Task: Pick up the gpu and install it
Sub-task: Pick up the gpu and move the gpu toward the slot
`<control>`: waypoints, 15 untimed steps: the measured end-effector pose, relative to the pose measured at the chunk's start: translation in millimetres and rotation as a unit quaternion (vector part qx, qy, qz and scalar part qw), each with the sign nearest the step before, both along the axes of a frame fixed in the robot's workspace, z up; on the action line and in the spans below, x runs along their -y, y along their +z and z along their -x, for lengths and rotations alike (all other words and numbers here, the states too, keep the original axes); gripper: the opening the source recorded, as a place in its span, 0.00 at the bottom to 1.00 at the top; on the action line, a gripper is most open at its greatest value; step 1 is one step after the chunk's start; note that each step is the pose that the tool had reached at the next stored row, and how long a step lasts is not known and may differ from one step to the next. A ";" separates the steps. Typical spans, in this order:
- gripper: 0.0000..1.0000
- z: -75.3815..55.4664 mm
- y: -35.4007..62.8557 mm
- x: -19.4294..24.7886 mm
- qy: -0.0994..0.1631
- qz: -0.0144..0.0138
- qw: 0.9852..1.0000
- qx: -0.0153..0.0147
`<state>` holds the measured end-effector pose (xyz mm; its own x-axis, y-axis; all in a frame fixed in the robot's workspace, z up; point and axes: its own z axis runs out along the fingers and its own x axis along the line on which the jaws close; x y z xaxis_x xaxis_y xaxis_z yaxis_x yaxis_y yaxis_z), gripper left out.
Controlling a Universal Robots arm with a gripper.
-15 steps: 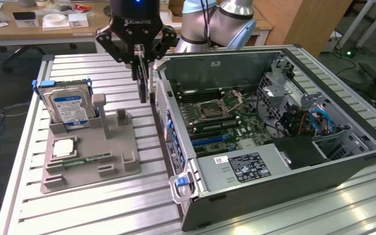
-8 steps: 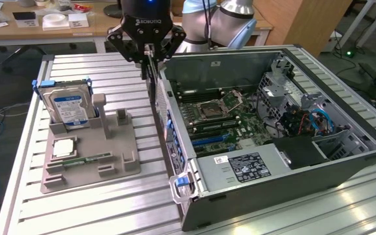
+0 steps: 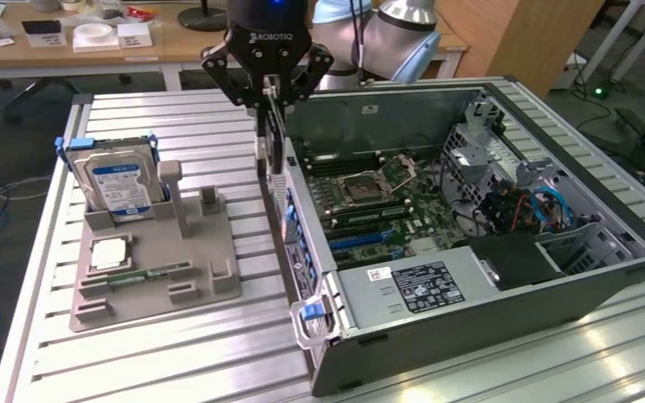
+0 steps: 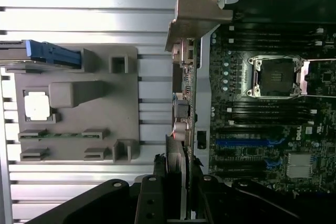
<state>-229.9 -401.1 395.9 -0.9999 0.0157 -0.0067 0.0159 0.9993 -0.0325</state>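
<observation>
While the black gripper [image 3: 270, 99] clamps its thin edge, the flat gpu [image 3: 273, 147] hangs upright by the metal case [image 3: 502, 327].

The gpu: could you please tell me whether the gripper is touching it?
Touching. In the wrist view the fingers of the gripper press against both sides of the gpu, with no gap.

Ribbed aluminium slats of the table [image 3: 188, 361] carry a dull sheen beneath a matt grey plastic holder [image 3: 188, 281]. The hard drive [image 3: 121, 185] wears a glossy blue-white label on silvery metal. The gpu [image 4: 191, 14] shows a bare, brushed metal bracket. The gripper [image 3: 271, 96] is black and semi-glossy, and the computer case [image 3: 469, 336] is matt grey sheet metal.
</observation>
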 end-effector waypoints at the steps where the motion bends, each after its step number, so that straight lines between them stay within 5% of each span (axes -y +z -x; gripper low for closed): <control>1: 0.27 -2.6 -0.2 -0.1 0.000 0.000 1.000 0.000; 15: 0.27 -46.4 -1.5 -1.3 0.000 0.000 1.000 0.000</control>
